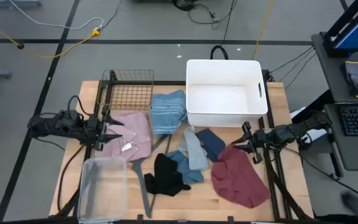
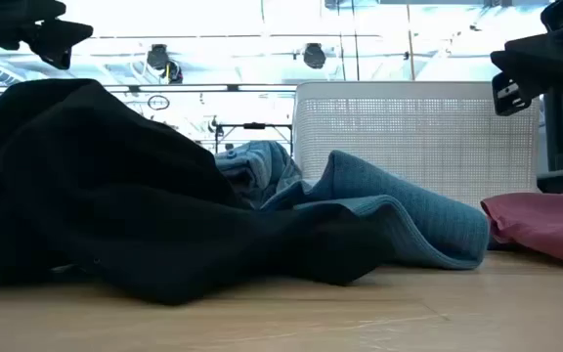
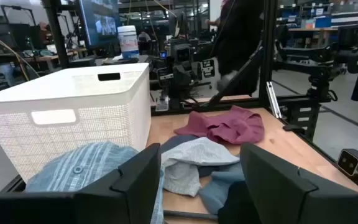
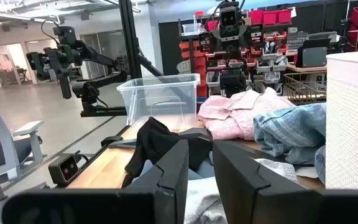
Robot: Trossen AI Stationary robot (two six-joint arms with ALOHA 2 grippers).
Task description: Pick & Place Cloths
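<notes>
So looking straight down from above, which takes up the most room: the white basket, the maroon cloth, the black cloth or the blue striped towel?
1. White basket, clearly largest.
2. Maroon cloth.
3. Blue striped towel and black cloth look about alike. Both are bunched up, so I would not rank them.

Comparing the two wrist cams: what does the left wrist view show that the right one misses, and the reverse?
Only the left wrist view shows the maroon cloth. Only the right wrist view shows the pink checked shirt and the clear plastic bin. Both show the blue striped towel and the white basket.
</notes>
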